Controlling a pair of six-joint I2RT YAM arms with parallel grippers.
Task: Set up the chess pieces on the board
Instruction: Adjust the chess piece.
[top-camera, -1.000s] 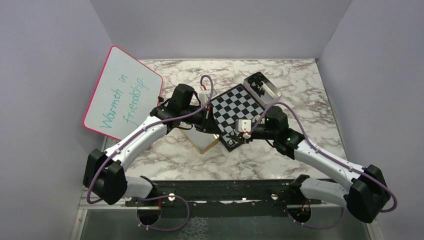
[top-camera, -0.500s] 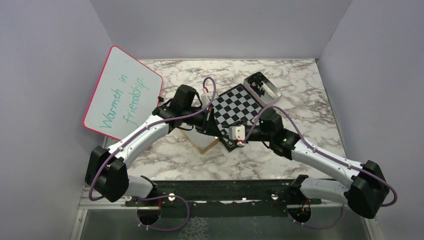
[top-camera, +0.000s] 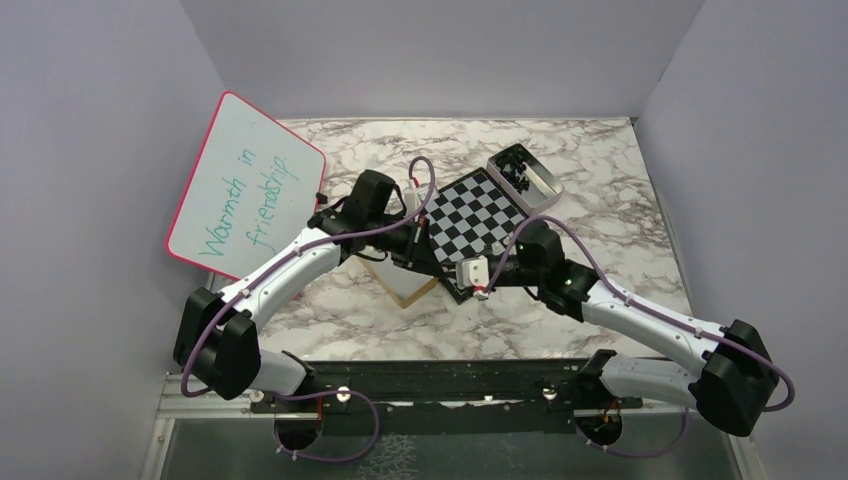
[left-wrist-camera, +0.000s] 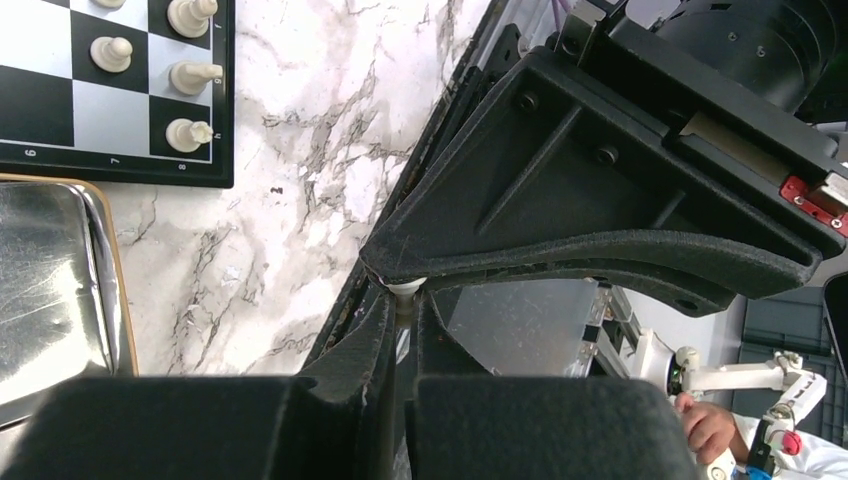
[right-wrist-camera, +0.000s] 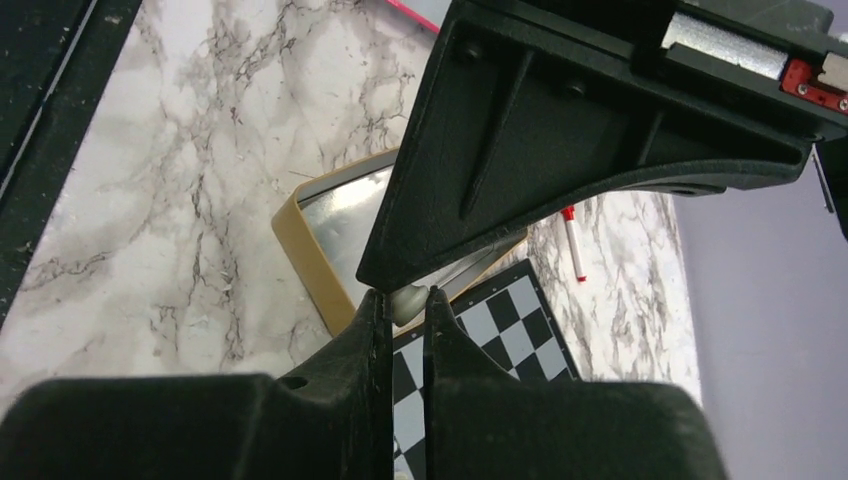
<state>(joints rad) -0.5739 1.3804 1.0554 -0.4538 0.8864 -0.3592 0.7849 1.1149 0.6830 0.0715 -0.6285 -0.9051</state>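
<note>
Both grippers meet tip to tip on one pale chess piece (left-wrist-camera: 405, 287). The left gripper (left-wrist-camera: 402, 305) is pressed together on it, and the right gripper (right-wrist-camera: 405, 310) also looks pinched on it, with very little of the piece showing between the pads. The piece hangs in the air, just off the near edge of the board (top-camera: 475, 210) and above the gold-rimmed tin (right-wrist-camera: 312, 255).

This reads as a hand-over from one arm to the other. To do it well, only one side should let go, and only once the other has a firm grip. It should open slowly and back straight out along its own fingers, so the piece does not twist or drop into the tin. The receiving arm needs the base of the piece free and pointing down for placing. On the way to an empty square it should steer wide of the white pieces (left-wrist-camera: 190, 132) already standing in the board's corner.
</note>
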